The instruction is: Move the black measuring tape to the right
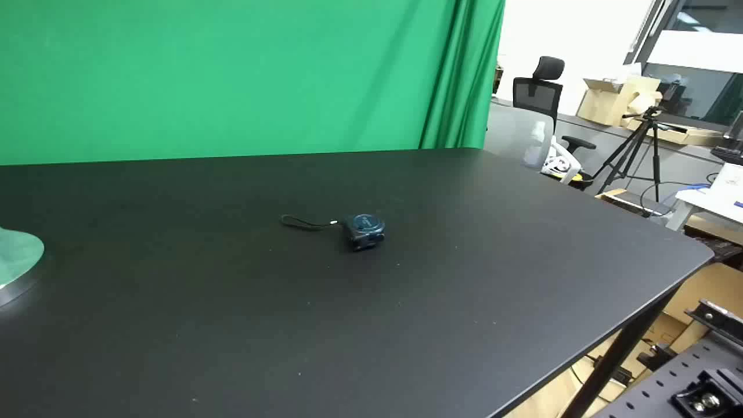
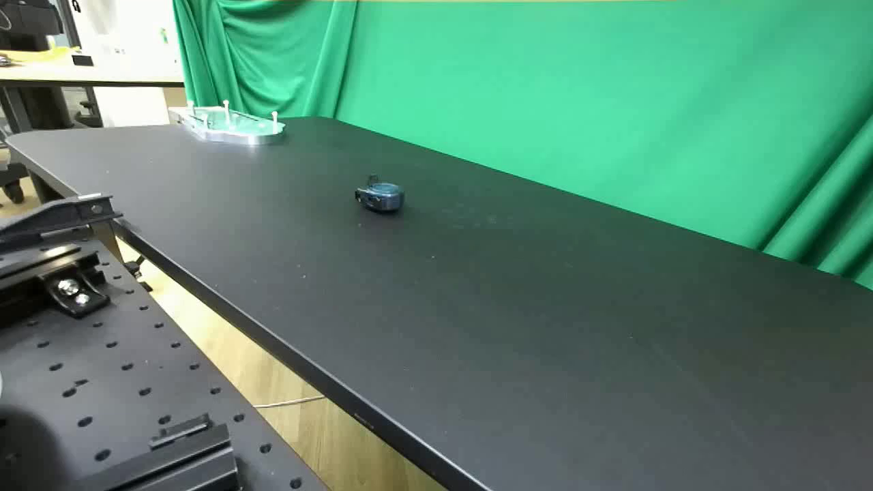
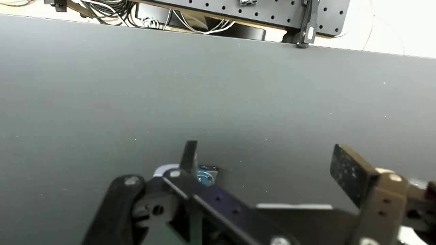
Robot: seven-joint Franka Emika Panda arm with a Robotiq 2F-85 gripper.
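The black measuring tape is a small dark squarish case with a blue-teal top, lying on the black table. It shows in both exterior views (image 1: pixel 364 230) (image 2: pixel 382 196). Its thin black strap (image 1: pixel 310 224) trails to the left in an exterior view. In the wrist view the tape (image 3: pixel 206 176) is partly hidden behind the left finger. My gripper (image 3: pixel 270 163) is wide open with nothing between its fingers. It is above the table, and the tape lies below, close to the left finger in that view. The gripper is out of both exterior views.
The black table (image 1: pixel 377 325) has a green curtain (image 2: pixel 580 102) along its back. A pale green plate with a metal rim (image 1: pixel 17 258) stands at a table end; it shows white pegs in an exterior view (image 2: pixel 235 129). A perforated mounting plate (image 2: pixel 136 382) is beside the front edge.
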